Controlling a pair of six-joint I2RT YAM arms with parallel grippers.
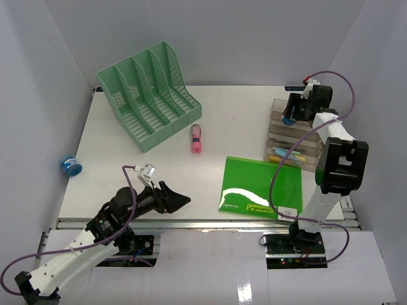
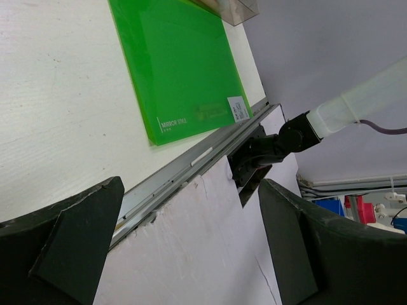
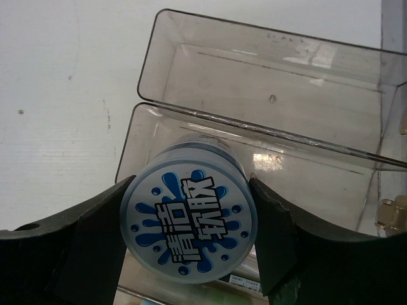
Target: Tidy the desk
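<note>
"Holding anything, that right gripper (image 3: 188, 223)?"

"Yes. Its two fingers are clamped on opposite sides of a round tub (image 3: 191, 206) whose white lid has blue splashes and lettering. The tub fills the gap between them."

"And around it?"

"It sits over a compartment of the clear organizer (image 3: 267, 89), with another open compartment just beyond. I cannot tell whether the tub's base touches the bottom. The desk (image 3: 57, 95) lies below and to the left of the fingers in the wrist view. From above, the organizer stands at the desk's far right corner area, so this gripper is over that end."

"The left gripper (image 2: 191, 190)?"

"Spread wide, nothing between its fingers. It hangs over the desk's front edge, and the silver rail (image 2: 191, 166) runs just beyond the fingertips."

"Farther out?"

"A green sheet (image 1: 261, 184) lies flat near the front right, just in front of the organizer. A pink tube (image 1: 196, 138) lies mid-desk, beside a mint file rack (image 1: 149, 95) at the far left. A small blue tub (image 1: 70, 165) sits at the left edge by the wall."
</note>
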